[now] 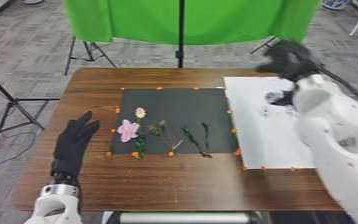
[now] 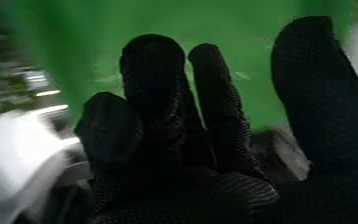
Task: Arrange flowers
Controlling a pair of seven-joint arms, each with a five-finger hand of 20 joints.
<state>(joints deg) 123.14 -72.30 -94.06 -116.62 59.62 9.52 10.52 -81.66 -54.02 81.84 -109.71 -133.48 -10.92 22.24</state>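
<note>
The right robot hand [image 1: 287,59] is being held partly open, near the far edge of the table [image 1: 158,187], the right arm [image 1: 335,125] being stretched forward. The left robot hand [image 1: 71,147] is being held open at the table's left side, pointing forward. The pink flower [image 1: 127,130], pale flower [image 1: 140,113] and green sprigs [image 1: 191,136] are being supported by the dark mat [image 1: 180,105], between the hands and nearer the left.

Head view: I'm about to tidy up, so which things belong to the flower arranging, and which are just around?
Likely part of the job:
- pink flower
- pale flower
- green sprigs
- dark sheet under them
- white sheet beside it

Likely just around:
- green cloth
- black stand behind the table
</note>
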